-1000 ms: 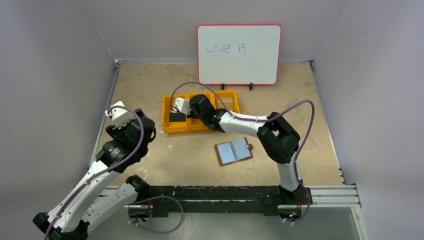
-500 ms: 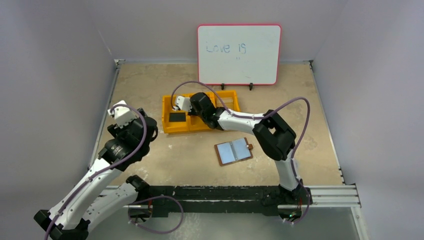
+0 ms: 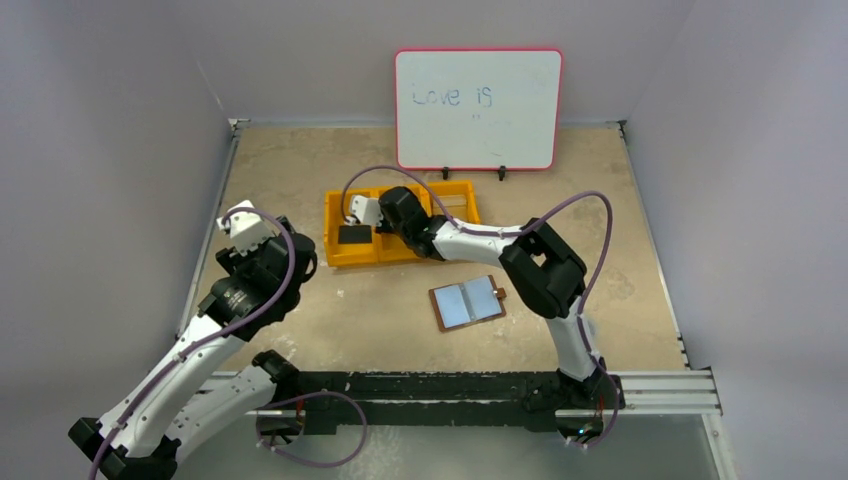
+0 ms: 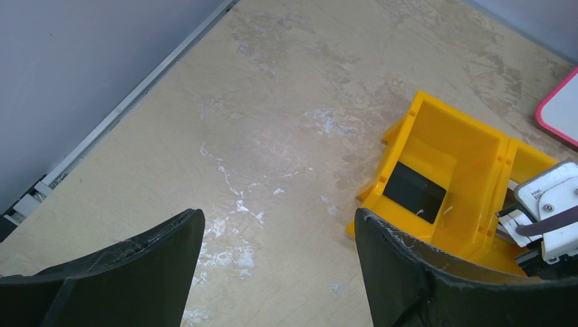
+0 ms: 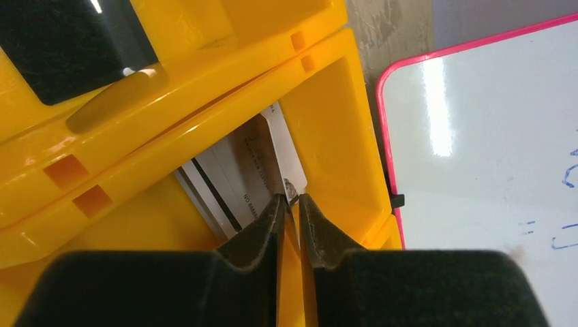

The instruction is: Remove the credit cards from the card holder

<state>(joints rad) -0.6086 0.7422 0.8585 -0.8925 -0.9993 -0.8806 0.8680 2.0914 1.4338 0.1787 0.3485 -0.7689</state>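
Observation:
The card holder [image 3: 467, 303], a brown wallet, lies open on the table with its pale sleeves up. My right gripper [image 3: 372, 224] hangs over the yellow bin [image 3: 345, 258]. In the right wrist view its jaws [image 5: 291, 199] stand almost together on the corner of a grey-white credit card [image 5: 281, 155]. That card leans in the middle compartment on another striped card [image 5: 225, 180]. A black credit card [image 3: 352, 234] lies flat in the left compartment, also in the left wrist view [image 4: 414, 191]. My left gripper [image 4: 279, 221] is open and empty above bare table left of the bin.
A whiteboard [image 3: 478, 108] with a pink rim stands at the back, just behind the bin, and fills the right side of the right wrist view [image 5: 491, 157]. The left wall rail [image 4: 129, 102] runs along the table's left edge.
My right arm's elbow has swung left and the gripper has shifted slightly back over the bin. The black card now lies clear of it. My left arm has hardly moved.

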